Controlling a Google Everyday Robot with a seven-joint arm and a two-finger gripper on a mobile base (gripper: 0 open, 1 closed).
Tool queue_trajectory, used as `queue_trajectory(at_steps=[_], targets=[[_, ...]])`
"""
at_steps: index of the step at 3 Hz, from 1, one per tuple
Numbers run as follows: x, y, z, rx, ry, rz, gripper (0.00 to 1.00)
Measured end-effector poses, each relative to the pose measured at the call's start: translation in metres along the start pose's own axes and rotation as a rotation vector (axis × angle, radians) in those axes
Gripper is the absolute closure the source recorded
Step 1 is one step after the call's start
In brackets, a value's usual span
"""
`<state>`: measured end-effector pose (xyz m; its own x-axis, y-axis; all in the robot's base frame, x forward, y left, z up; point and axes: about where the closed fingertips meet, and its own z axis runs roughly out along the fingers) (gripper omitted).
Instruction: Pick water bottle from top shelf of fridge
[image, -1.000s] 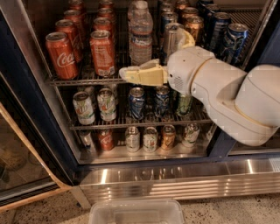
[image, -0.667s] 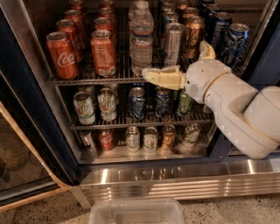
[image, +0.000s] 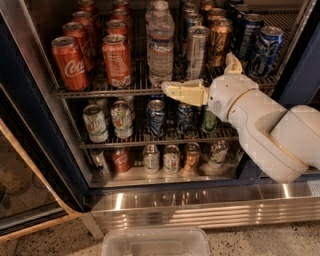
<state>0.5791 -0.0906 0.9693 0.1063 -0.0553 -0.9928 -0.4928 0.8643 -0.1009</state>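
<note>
Camera view has your water bottle (image: 161, 45) standing upright mid-row on the top shelf (image: 100, 93) of the fridge (image: 200, 205). It's clear ribbed plastic with a white cap and a pale label band, red can (image: 117, 60) on its left, silver can (image: 196, 50) on its right. The gripper (image: 167, 87) sits at the front rail just below the bottle's base, and it's wide open. A second ago it was further left, near the red can. Bottle hasn't budged.
</note>
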Motion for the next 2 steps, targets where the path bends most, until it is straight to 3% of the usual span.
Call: queue_trajectory(at_steps=[1, 2], targets=[[-0.0034, 0.0028, 0.0019, 0.006, -0.013, -0.001, 0.0], [-0.0116, 0.0072, -0.0023, 0.043, -0.03, -0.014, 0.0]])
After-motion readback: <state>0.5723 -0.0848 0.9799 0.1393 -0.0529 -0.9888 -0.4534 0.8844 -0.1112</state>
